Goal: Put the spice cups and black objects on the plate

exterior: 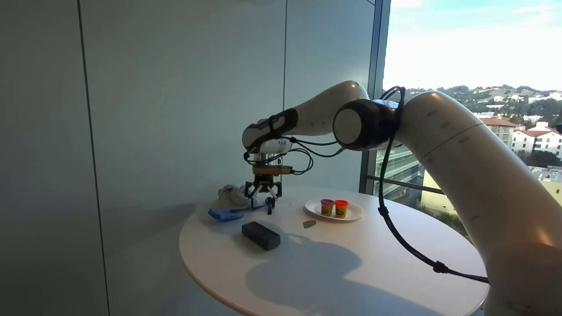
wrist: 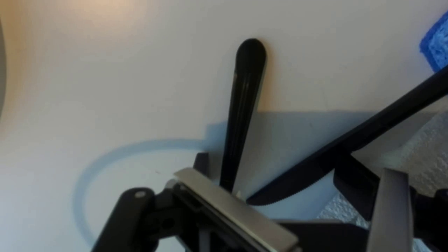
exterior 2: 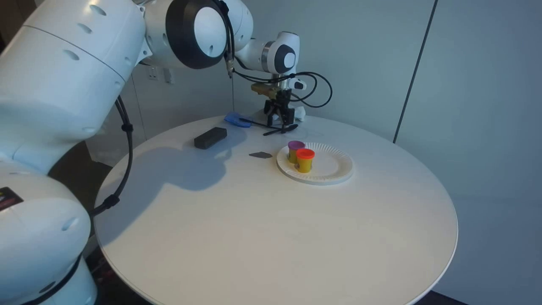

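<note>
We judge the knife [wrist: 353, 139], near the far edge of the surface [exterior 2: 360, 237], light, slick, best taken mid-handle; the gripper [exterior: 262, 203] stands spread.

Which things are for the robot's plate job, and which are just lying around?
For the job:
purple-lidded yellow tub
red-lidded yellow tub
white paper plate
black rectangular block
black knife
black utensil

Just lying around:
blue sponge or cloth
crumpled pale lump

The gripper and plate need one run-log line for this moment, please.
gripper: open, at black utensils | plate: two yellow cups standing on it | black block: off plate
</note>
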Tool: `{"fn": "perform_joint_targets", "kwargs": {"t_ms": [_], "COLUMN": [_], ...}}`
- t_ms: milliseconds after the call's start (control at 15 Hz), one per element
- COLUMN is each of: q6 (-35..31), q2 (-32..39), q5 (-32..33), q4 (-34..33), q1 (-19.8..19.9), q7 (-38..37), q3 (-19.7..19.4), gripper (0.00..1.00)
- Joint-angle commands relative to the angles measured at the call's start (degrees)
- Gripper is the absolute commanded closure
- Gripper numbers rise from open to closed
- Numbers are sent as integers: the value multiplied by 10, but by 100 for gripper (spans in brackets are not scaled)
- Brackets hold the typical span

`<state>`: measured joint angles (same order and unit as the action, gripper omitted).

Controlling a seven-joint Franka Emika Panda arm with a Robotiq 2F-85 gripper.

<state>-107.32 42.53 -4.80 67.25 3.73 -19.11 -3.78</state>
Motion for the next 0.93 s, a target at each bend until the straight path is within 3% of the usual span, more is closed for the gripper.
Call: {"fn": "perform_joint_targets", "kwargs": {"t_ms": [0,400,600,867], "q6": [10,10,10,9], "q2": [7,1,-1,-10], "q5": [-10,-15,-15,-7], "q4": [-16,-12,-11,-6], "q1": [2,8,9,6], "q7": [1,3,3,1], "q3": [0,2,1,-3], "gripper": [41,88,94,92]}}
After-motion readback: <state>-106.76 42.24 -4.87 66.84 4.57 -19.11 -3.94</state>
